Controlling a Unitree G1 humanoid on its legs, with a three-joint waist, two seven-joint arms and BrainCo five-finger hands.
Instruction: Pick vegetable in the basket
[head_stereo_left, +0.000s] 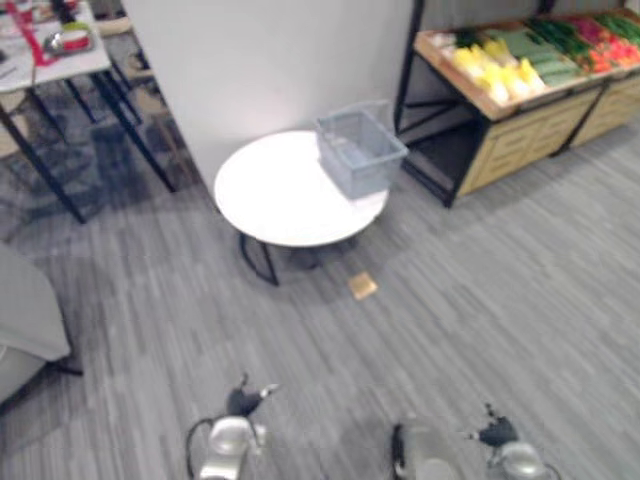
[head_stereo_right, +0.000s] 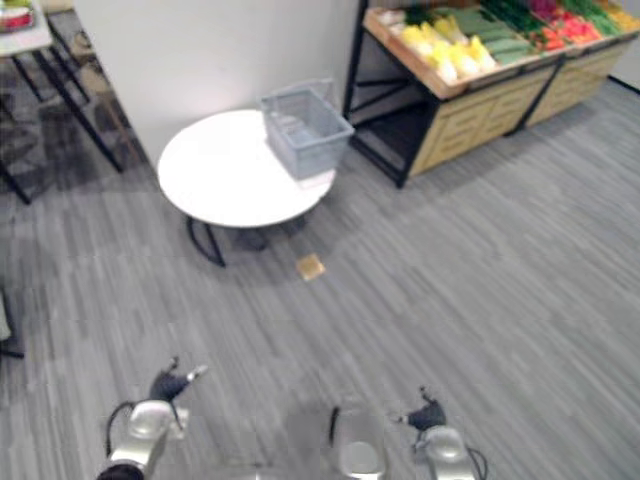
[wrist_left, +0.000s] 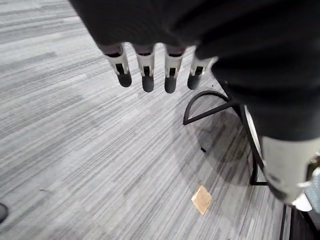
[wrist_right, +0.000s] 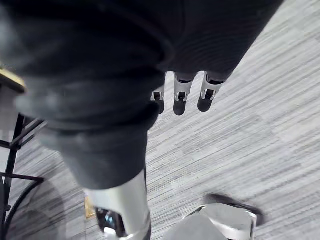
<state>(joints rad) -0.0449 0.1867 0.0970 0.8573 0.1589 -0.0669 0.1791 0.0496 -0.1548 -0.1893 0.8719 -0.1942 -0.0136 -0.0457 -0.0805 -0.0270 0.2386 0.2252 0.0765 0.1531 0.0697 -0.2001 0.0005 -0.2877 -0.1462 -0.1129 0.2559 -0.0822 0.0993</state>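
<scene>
The grey basket (head_stereo_left: 360, 150) sits at the far right edge of the round white tabletop (head_stereo_left: 275, 195). The vegetables (head_stereo_left: 500, 70) lie on the wooden stand (head_stereo_left: 520, 145) just beyond, well apart from both hands. Left hand (wrist_left: 146, 70) and right hand (wrist_right: 180, 97) hang released, fingers straight, over open grey floor (head_stereo_left: 470, 320) — a small tan square (head_stereo_left: 363, 286) lies near the table's legs.

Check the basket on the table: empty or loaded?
Empty. The basket stands upright on the table, its inside bare grey; the vegetables lie on the shelf.
</scene>
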